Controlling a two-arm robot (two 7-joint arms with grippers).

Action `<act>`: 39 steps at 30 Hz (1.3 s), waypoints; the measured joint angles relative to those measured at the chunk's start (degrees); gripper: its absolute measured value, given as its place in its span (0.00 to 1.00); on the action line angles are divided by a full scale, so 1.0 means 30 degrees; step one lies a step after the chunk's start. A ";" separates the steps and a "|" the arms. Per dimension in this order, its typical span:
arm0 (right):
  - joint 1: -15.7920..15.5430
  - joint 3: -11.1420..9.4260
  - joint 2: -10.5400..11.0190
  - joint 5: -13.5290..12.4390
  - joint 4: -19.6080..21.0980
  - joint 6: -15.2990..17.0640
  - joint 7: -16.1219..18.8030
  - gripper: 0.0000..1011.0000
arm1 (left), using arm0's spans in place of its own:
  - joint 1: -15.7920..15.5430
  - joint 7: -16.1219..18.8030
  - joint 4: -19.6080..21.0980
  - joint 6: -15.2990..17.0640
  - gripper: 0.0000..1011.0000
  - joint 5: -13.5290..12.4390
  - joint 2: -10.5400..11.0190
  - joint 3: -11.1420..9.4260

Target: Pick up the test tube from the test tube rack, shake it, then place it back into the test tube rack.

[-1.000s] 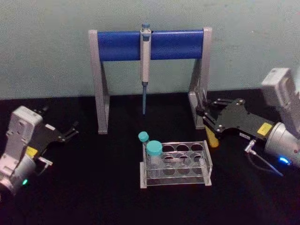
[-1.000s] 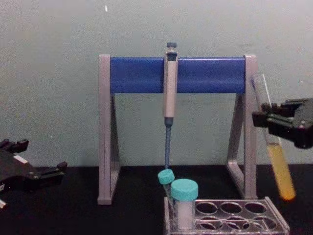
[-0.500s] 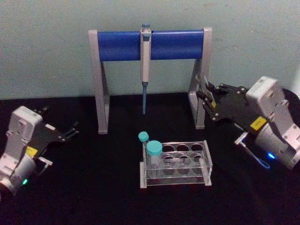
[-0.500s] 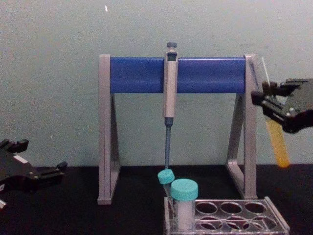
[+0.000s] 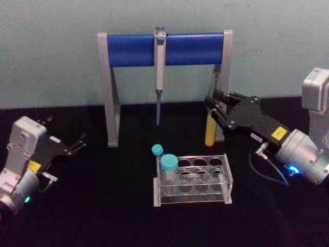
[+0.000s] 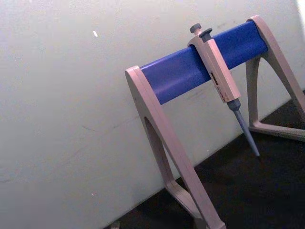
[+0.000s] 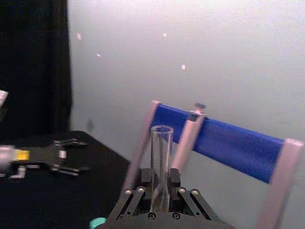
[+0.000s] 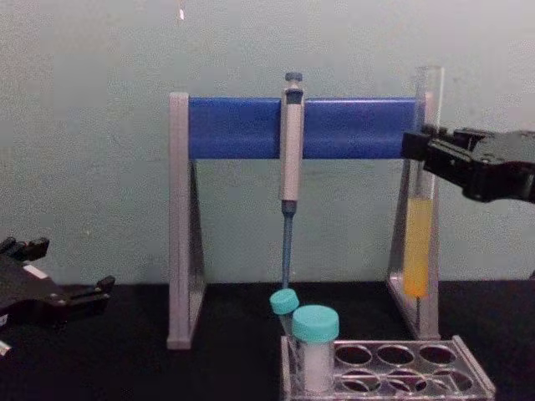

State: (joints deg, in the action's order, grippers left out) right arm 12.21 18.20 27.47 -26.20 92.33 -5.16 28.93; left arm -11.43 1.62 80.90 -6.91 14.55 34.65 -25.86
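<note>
Right gripper (image 8: pixel 418 147) clamped on the test tube (image 8: pixel 417 242), chest view. You see the tube standing upright in front of the right leg of the stand (image 8: pixel 305 125). It is lifted clear of the test tube rack (image 8: pixel 393 380) and behind its right end. Half a second ago it leaned and sat farther right, and a second ago it hung lower. This swing suggests the shake is under way or ending, and the return to an empty hole is not yet done. The left gripper (image 8: pixel 63 271) rests at the left, fingers apart.
</note>
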 joint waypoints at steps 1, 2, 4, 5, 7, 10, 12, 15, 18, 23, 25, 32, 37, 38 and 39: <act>0.0043 0.0028 0.0039 -0.0388 -0.0046 0.0123 0.0388 0.22 | 0.0000 0.0000 0.0000 0.0000 0.99 0.0000 0.0000 0.0000; 0.0062 0.0057 0.0134 -0.0807 -0.0066 0.0257 0.0801 0.22 | 0.0000 -0.0001 -0.0001 0.0000 0.99 0.0000 0.0000 0.0001; 0.0059 0.0068 0.0278 -0.1202 -0.0065 0.0396 0.1105 0.22 | 0.0001 -0.0001 -0.0001 0.0000 0.99 0.0000 0.0000 0.0001; 0.0028 0.0066 0.0465 -0.1590 -0.0023 0.0541 0.1395 0.22 | 0.0000 0.0000 -0.0001 0.0000 0.99 0.0001 0.0000 0.0001; -0.0026 0.0047 0.0669 -0.1951 0.0039 0.0689 0.1656 0.22 | 0.0000 -0.0001 0.0000 -0.0001 0.99 0.0000 0.0000 0.0000; -0.0182 -0.0014 0.1202 -0.2545 0.0227 0.1021 0.1998 0.22 | 0.0000 0.0000 0.0000 -0.0001 0.99 0.0001 0.0000 0.0001; -0.0259 -0.0054 0.1440 -0.2698 0.0317 0.1127 0.2055 0.22 | 0.0001 -0.0001 -0.0001 -0.0001 0.99 0.0000 0.0000 0.0000; -0.0386 -0.0143 0.1893 -0.2791 0.0462 0.1224 0.1958 0.22 | 0.0000 -0.0001 0.0000 0.0000 0.99 0.0001 0.0000 0.0001; -0.0460 -0.0208 0.2195 -0.2647 0.0541 0.1184 0.1503 0.22 | 0.0000 -0.0001 -0.0001 0.0000 0.99 0.0000 0.0000 0.0001; -0.0550 -0.0327 0.2230 -0.1652 0.0627 0.0766 0.0271 0.22 | 0.0000 -0.0001 -0.0001 0.0000 0.99 0.0000 -0.0001 0.0001; -0.0544 -0.0364 0.2014 -0.1076 0.0613 0.0521 -0.0361 0.22 | -0.0001 -0.0001 -0.0002 -0.0001 0.99 0.0000 0.0000 0.0001; -0.0162 -0.0471 0.0541 -0.0006 -0.0033 -0.0446 -0.1589 0.22 | 0.0000 -0.0001 -0.0001 0.0000 0.99 0.0000 0.0000 0.0001; 0.0231 -0.0332 -0.0706 -0.0051 -0.0767 -0.1101 -0.1431 0.22 | 0.0000 -0.0001 0.0000 -0.0001 0.99 0.0000 0.0000 0.0000; 0.0269 -0.0310 -0.0833 -0.0132 -0.0852 -0.1152 -0.1306 0.22 | 0.0001 -0.0001 -0.0001 0.0000 0.99 0.0001 0.0000 0.0000; 0.0306 -0.0280 -0.0957 -0.0213 -0.0925 -0.1180 -0.1192 0.22 | 0.0000 -0.0001 0.0000 0.0000 0.99 0.0000 0.0000 0.0000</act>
State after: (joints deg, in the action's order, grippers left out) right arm 13.13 17.36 24.60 -26.84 89.55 -8.69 25.35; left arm -11.43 1.62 80.90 -6.91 14.55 34.64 -25.86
